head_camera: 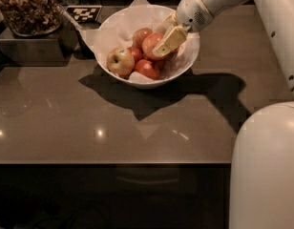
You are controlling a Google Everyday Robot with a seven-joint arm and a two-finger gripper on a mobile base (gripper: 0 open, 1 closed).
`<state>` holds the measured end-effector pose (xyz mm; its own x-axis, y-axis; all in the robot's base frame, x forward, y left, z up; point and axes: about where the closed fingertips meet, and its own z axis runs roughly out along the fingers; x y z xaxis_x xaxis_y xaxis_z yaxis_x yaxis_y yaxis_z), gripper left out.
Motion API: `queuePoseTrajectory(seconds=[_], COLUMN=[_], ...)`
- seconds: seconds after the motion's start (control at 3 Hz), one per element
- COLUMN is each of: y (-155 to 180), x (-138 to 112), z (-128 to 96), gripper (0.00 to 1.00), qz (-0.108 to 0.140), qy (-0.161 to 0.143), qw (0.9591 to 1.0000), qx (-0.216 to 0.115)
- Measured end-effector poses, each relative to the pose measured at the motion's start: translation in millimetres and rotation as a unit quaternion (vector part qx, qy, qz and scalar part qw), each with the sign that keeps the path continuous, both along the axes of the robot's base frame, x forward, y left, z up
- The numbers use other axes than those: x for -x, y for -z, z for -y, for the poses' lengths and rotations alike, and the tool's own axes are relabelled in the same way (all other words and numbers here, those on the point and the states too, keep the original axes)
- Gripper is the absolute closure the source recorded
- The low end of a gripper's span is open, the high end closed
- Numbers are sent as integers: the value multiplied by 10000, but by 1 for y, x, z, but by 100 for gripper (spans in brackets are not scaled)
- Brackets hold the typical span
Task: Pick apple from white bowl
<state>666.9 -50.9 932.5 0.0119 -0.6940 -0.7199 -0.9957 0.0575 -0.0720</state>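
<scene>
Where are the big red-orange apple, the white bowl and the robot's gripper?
apple (149, 43), camera view, on its bare left side.
white bowl (159, 82), camera view, on its near edge.
gripper (162, 42), camera view, at its yellowish tip, inside the bowl against the apple.

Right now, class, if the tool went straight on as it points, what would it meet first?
Probably the red-orange apple, right beside the tool inside the white bowl; depth is unclear, so they may already touch.

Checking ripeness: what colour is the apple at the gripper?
Red-orange apple, camera view; gripper against it in the white bowl.
</scene>
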Motion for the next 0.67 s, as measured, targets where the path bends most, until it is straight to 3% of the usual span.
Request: queuePoseTrajectory(seconds=[0.67], y=[-1], x=[-1], z=[0], gripper=[58], qz=[-12], qy=[14], qw=[10000], qx=[4])
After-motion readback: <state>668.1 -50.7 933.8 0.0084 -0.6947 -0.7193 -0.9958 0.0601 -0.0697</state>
